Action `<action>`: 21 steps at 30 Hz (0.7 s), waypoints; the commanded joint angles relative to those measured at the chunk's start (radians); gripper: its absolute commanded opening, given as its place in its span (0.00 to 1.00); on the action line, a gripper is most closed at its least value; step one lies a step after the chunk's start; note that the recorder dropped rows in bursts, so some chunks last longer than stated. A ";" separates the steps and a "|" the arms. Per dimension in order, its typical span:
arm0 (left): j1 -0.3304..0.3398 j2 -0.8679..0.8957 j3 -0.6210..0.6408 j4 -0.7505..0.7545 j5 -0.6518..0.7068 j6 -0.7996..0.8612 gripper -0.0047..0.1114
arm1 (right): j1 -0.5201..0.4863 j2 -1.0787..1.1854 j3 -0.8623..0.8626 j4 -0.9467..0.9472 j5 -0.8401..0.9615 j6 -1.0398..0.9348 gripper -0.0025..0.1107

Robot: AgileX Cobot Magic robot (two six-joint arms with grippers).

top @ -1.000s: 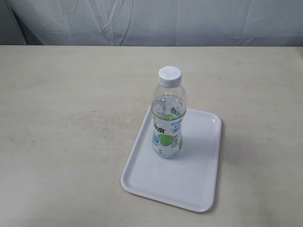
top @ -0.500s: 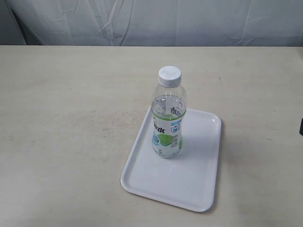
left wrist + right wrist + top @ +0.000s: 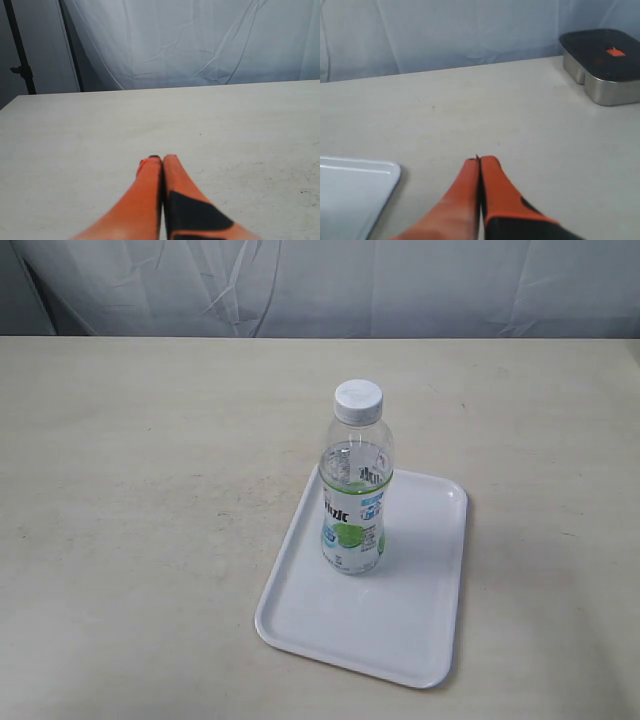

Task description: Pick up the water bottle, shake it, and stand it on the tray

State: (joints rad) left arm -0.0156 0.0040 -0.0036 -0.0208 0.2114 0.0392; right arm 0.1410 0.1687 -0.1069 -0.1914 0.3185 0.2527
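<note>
The water bottle (image 3: 355, 485), clear with a white cap and a lime label, stands upright on the white tray (image 3: 420, 610), toward the tray's far left part. Neither gripper shows in the exterior view. In the left wrist view my left gripper (image 3: 162, 158) is shut, its orange fingers pressed together over bare tabletop, with nothing held. My right gripper (image 3: 480, 160) is likewise shut and empty above the table, with a corner of the tray (image 3: 350, 195) beside it. The bottle is out of both wrist views.
A metal box with a dark lid (image 3: 602, 62) sits on the table beyond the right gripper. A pale curtain hangs behind the table's far edge (image 3: 320, 337). A dark stand pole (image 3: 17, 50) is off the table's corner in the left wrist view.
A dark bit of the right arm showed at the exterior view's right edge half a second ago and is gone now. The bottle and tray have not moved.
</note>
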 commanded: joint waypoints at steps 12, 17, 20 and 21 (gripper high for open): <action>-0.006 -0.004 0.004 0.001 -0.009 -0.006 0.04 | -0.153 -0.158 0.107 0.122 0.041 -0.080 0.03; -0.006 -0.004 0.004 0.001 -0.009 -0.006 0.04 | -0.153 -0.160 0.107 0.142 0.035 -0.123 0.03; -0.006 -0.004 0.004 0.001 -0.009 -0.006 0.04 | -0.153 -0.160 0.107 0.142 0.030 -0.145 0.03; -0.006 -0.004 0.004 0.001 -0.009 -0.006 0.04 | -0.153 -0.160 0.107 0.145 0.027 -0.158 0.03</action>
State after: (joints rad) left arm -0.0156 0.0040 -0.0036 -0.0208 0.2114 0.0392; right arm -0.0061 0.0128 -0.0050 -0.0491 0.3627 0.1287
